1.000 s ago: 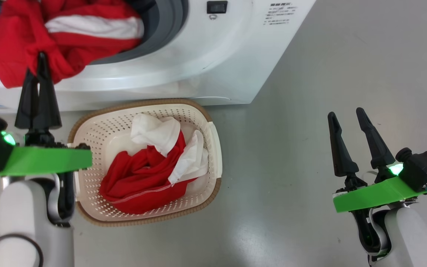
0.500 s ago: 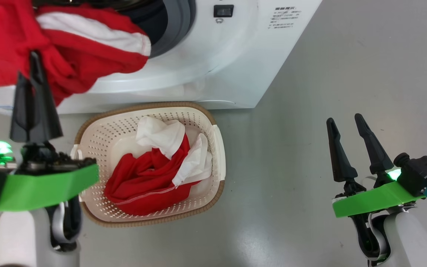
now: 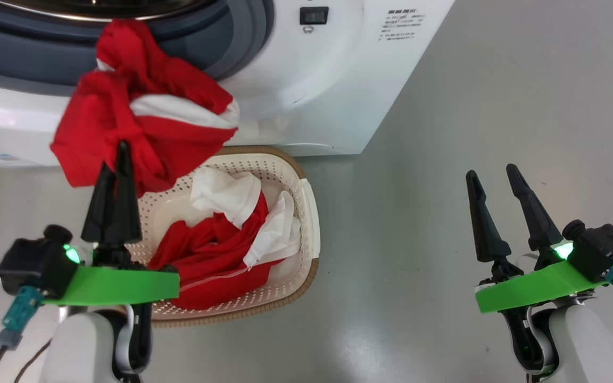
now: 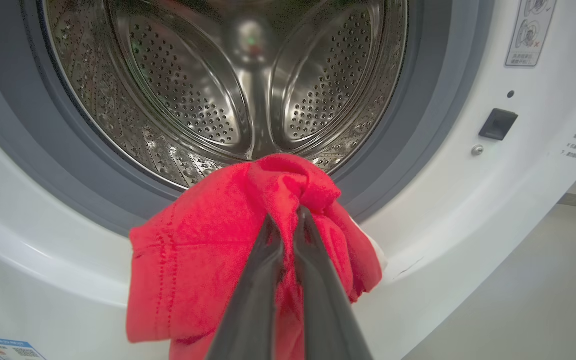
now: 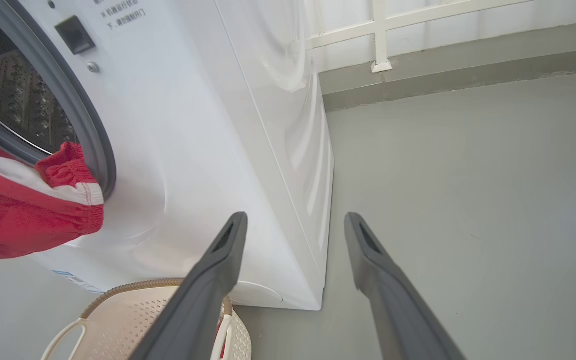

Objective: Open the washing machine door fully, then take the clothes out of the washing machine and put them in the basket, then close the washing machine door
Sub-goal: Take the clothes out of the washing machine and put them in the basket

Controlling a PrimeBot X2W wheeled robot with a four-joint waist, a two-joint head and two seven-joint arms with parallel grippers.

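**Head view.** The left tool (image 3: 121, 151) is clamped on a red garment (image 3: 141, 125). The garment hangs outside the mouth of the washing machine (image 3: 312, 90), above the machine-side rim of the basket (image 3: 311, 213). The basket stands on the floor (image 3: 434, 133), just beside the machine's front, and more clothes (image 3: 216, 255) lie inside it. The right tool (image 3: 491, 171) has its fingers apart and holds nothing. It is well apart from the basket, with open floor all round it.

**Change.** A second ago the garment lay draped over the lip of the opening, with the left tool further left. The garment is now off the lip and the tool is nearer the basket. The right tool is unchanged.

**Left wrist view.** The fingers are pressed together with red fabric bunched between them. Behind them, the perforated drum (image 4: 193, 100) and the grey rubber ring (image 4: 408, 125) are seen face on.

**Right wrist view.** The fingers are spread. The machine's side panel is in view, and open floor runs to the wall (image 5: 443, 75). The garment's white band shows at the left edge.
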